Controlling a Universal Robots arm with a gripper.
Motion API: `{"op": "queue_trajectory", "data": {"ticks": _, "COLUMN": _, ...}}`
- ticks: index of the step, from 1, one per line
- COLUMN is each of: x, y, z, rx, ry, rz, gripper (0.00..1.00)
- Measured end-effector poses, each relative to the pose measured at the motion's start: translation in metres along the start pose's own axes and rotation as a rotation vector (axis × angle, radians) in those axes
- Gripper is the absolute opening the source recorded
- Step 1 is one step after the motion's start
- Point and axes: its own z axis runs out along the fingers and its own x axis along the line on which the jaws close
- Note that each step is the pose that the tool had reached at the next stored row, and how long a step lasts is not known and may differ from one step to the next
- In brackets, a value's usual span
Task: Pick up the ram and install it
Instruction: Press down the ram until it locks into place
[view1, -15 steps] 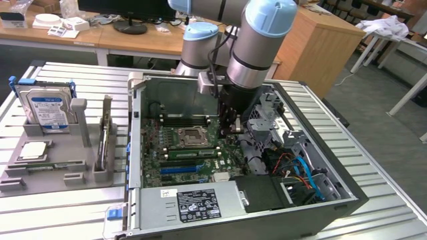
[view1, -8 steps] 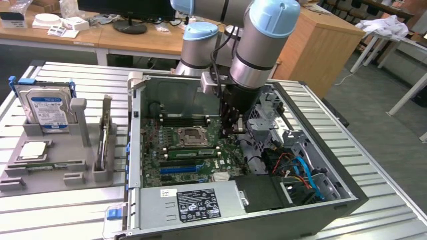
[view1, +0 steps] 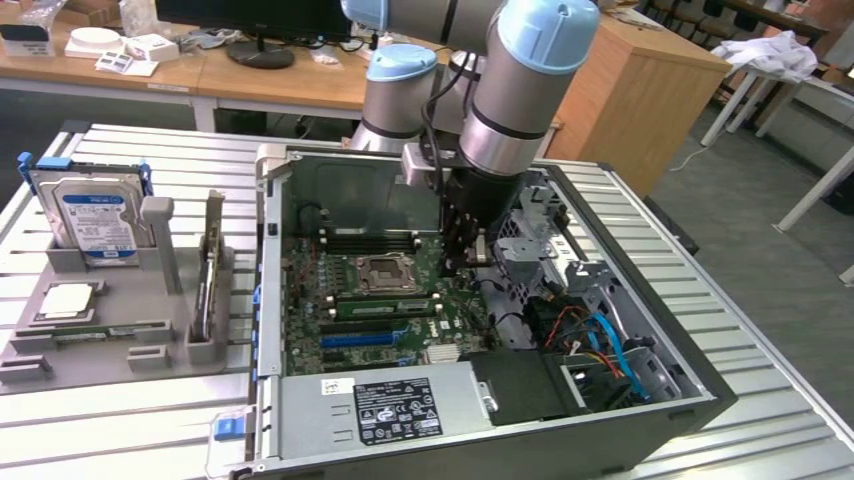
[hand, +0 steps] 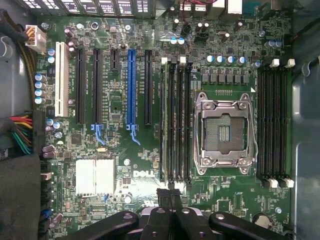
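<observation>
1. One ram appears to sit in the motherboard already. It is in the slot farthest from the empty processor socket. From my wrist, that ram is a thin green edge running along its slot.
2. My gripper hangs inside the open computer case. It is low over the board at one end of that bank of slots, toward the exterior view's right of the socket.
3. My fingers are clenched tight together, and I see nothing pinched between them.
4. A second stick stands on edge in the grey rack outside the case, on the exterior view's left and well apart from me.
5. I judge this to be the seating end of the install, not the pick-up. I cannot tell whether the stick is fully home or its end clips have closed.
6. Any further move calls for a straight vertical line over the stick's top edge and even, gentle pressure. It must not drag sideways, with empty slots just beside it and the open socket near.
</observation>
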Motion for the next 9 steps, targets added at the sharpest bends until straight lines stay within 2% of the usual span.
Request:
{"op": "queue_trajectory", "data": {"ticks": 4, "x": 0.0000, "y": 0.0000, "z": 0.0018, "rx": 0.0001, "ry": -0.0002, "rz": 0.000, "gripper": 0.11}}
{"op": "queue_trajectory", "data": {"ticks": 9, "x": 0.0004, "y": -0.0001, "z": 0.0096, "rx": 0.0000, "ry": -0.0001, "rz": 0.000, "gripper": 0.11}}
